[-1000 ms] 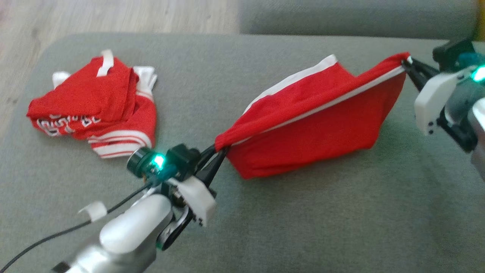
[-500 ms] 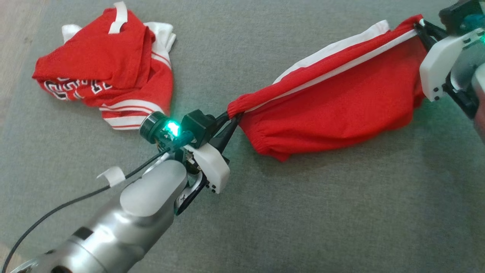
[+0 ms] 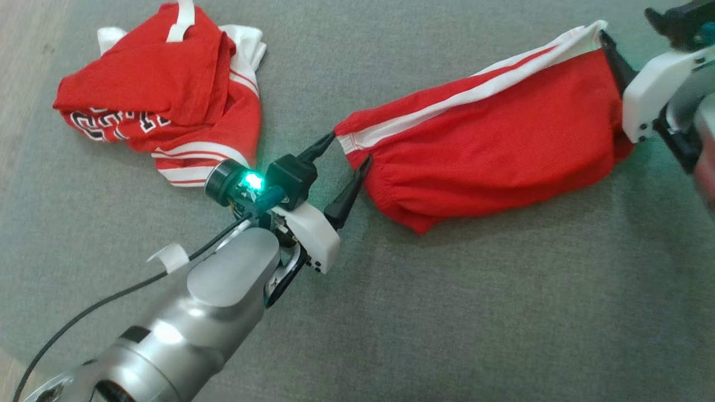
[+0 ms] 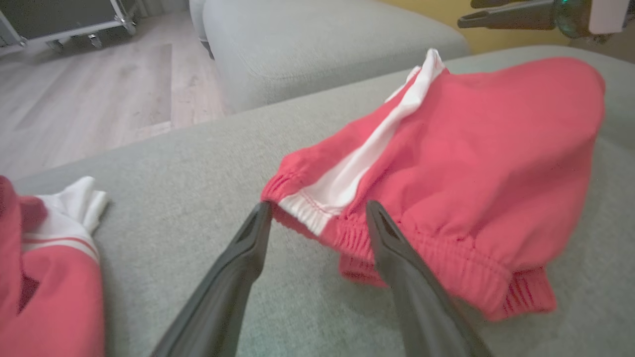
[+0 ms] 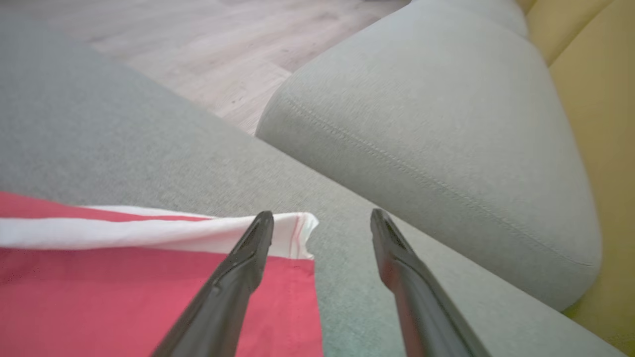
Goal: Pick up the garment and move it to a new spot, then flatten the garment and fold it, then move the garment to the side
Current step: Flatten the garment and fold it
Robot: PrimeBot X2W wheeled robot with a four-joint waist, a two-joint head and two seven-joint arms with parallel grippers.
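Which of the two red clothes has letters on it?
The crumpled shirt on the robot's left. It has white letters along its near edge. The shorts on the right have a white stripe and no letters.

Head view: high above red shorts (image 3: 491, 139), facing down, middling distance. Left wrist view: low, close at shorts' waistband end, facing along them toward grey bolster (image 4: 317, 44). Right wrist view: low, close at shorts' opposite end, facing bolster. All three share shorts; wrist views share bolster.
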